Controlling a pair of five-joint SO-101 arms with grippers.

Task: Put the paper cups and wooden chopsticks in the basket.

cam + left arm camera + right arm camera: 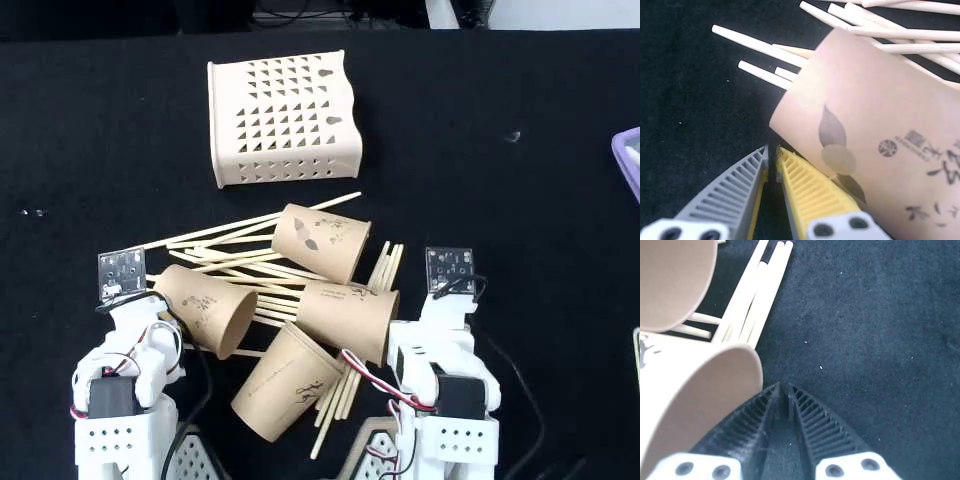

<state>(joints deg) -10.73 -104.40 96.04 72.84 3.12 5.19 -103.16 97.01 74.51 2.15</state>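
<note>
- While its two fingers are pressed together on nothing, the left gripper [772, 152] has its tip just beside the wall of a paper cup [875, 140] lying among wooden chopsticks [760, 46]
- Right gripper [783, 389]: likewise closed and empty, its tip just beside the rim of a second cup [700, 390], with more sticks beyond that
- Basket [285, 120]: on its side, well ahead of both grippers, past the pile of cups and sticks
</note>
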